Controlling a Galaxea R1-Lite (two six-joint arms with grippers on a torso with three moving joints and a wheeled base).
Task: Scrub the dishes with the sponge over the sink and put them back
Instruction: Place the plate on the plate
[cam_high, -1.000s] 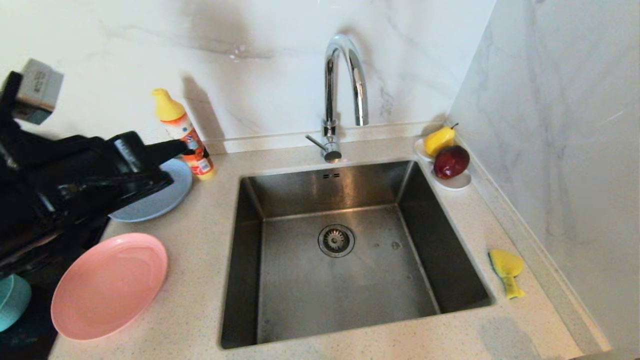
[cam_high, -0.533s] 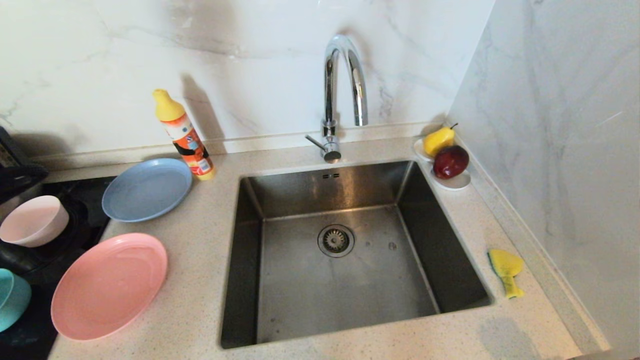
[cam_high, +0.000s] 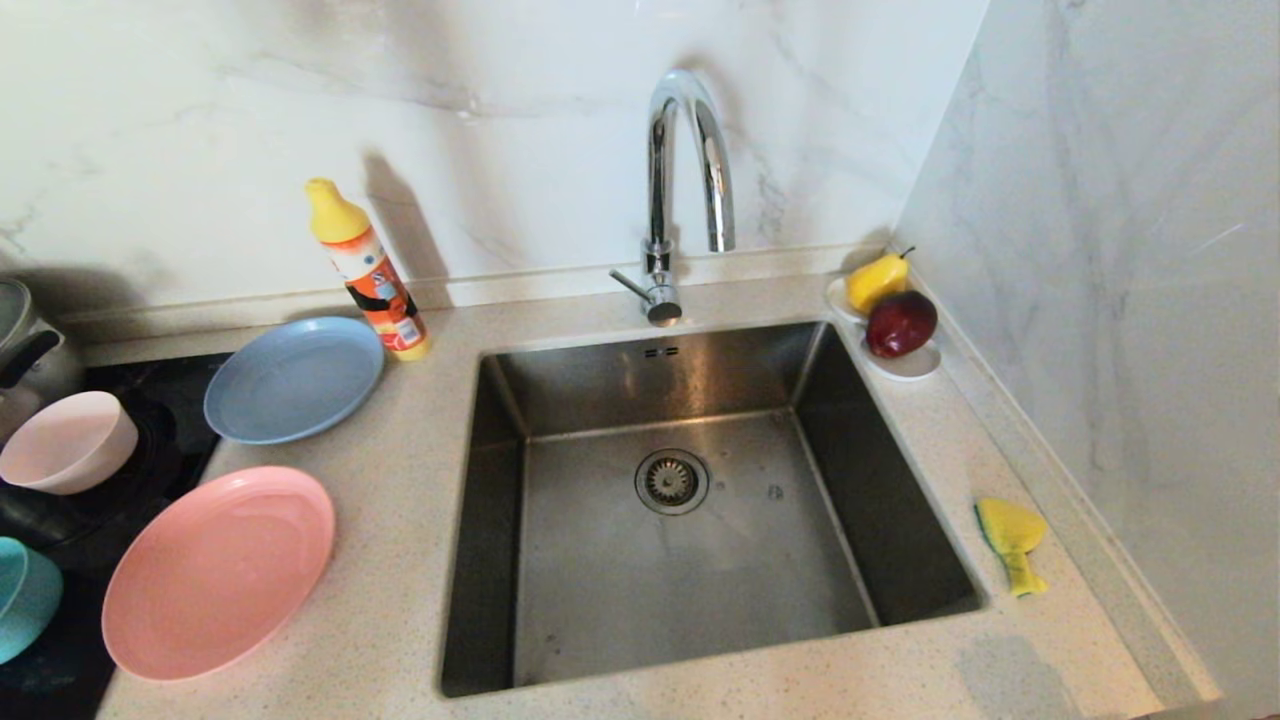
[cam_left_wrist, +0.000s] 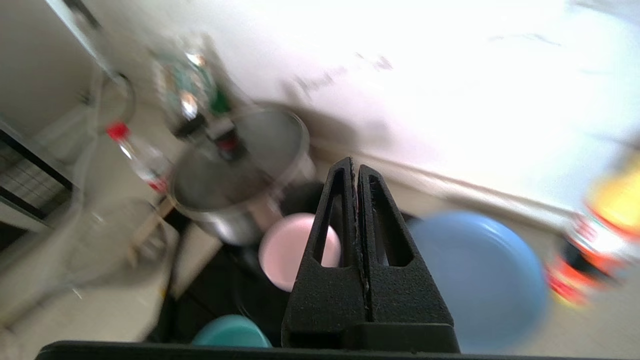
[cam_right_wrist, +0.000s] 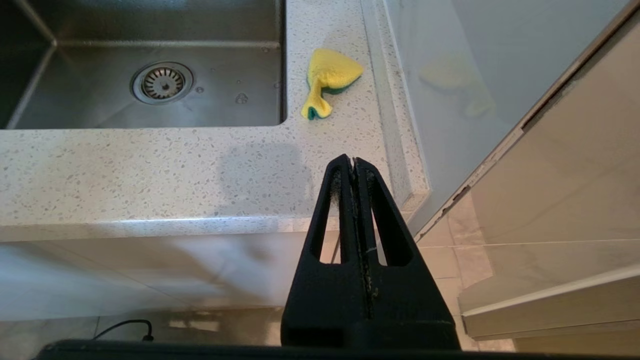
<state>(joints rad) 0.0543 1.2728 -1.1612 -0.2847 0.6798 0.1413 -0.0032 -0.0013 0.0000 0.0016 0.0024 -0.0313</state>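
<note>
On the counter left of the sink (cam_high: 500, 480) lie a pink plate (cam_high: 215, 575) and a grey-blue plate (cam_high: 293, 380). A pale pink bowl (cam_high: 65, 442) and a teal bowl (cam_high: 25, 600) sit on the dark hob at the far left. The bent yellow sponge (cam_high: 1012, 540) lies on the counter right of the sink. Neither gripper shows in the head view. My left gripper (cam_left_wrist: 356, 167) is shut and empty, off to the left with the pink bowl (cam_left_wrist: 295, 250) and grey-blue plate (cam_left_wrist: 480, 280) beyond it. My right gripper (cam_right_wrist: 353, 161) is shut and empty, held higher than the counter, just out past its front edge, short of the sponge (cam_right_wrist: 330, 80).
An orange detergent bottle (cam_high: 370, 275) stands behind the grey-blue plate. The chrome faucet (cam_high: 685, 190) rises behind the basin. A white dish with a pear (cam_high: 878, 280) and a red apple (cam_high: 902, 322) sits in the back right corner. A steel pot (cam_high: 25, 340) is at far left.
My left arm, which covered part of the grey-blue plate and the pink bowl a second ago, has swung out of the head view to the left. Nothing on the counter moved.
</note>
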